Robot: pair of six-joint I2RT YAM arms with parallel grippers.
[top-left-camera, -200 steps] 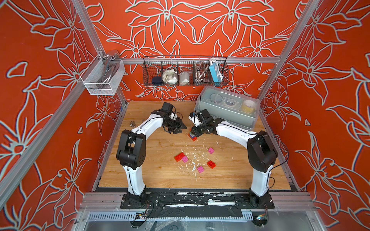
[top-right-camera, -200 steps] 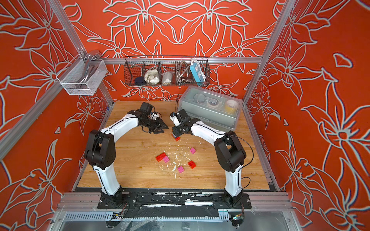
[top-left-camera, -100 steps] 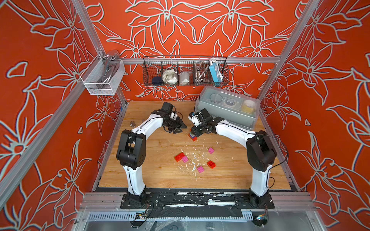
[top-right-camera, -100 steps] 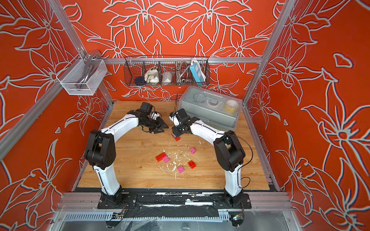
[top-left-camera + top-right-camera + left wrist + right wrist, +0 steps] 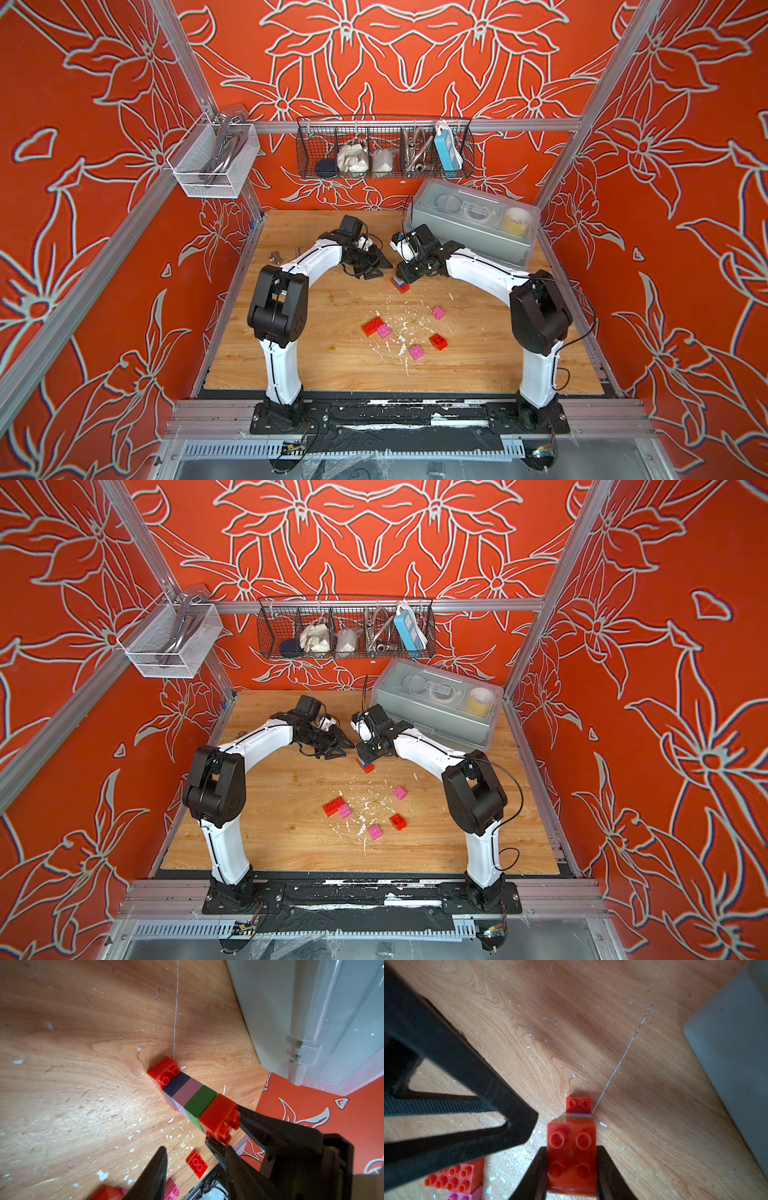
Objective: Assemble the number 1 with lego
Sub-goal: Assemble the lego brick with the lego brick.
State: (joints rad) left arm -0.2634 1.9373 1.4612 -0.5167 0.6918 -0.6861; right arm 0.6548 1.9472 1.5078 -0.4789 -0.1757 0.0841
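Pinching the top red brick (image 5: 572,1159) by its flat sides, the right gripper (image 5: 571,1148) clamps the lego stack (image 5: 188,1093), which stands on the table (image 5: 83,1043) — light, rigid, slick plastic, we judge, apt to part at its seams. Our left gripper (image 5: 380,267) hangs half-open, empty, just beside.

Robotics laboratory test cell. Aluminium frame posts (image 5: 183,62) and orange flower-printed wall panels (image 5: 395,62) enclose a wooden tabletop (image 5: 324,365). The left arm (image 5: 307,266) and right arm (image 5: 482,270) are mounted on a black base plate (image 5: 353,415) at lower centre. A wire basket (image 5: 303,149) hangs at upper centre.
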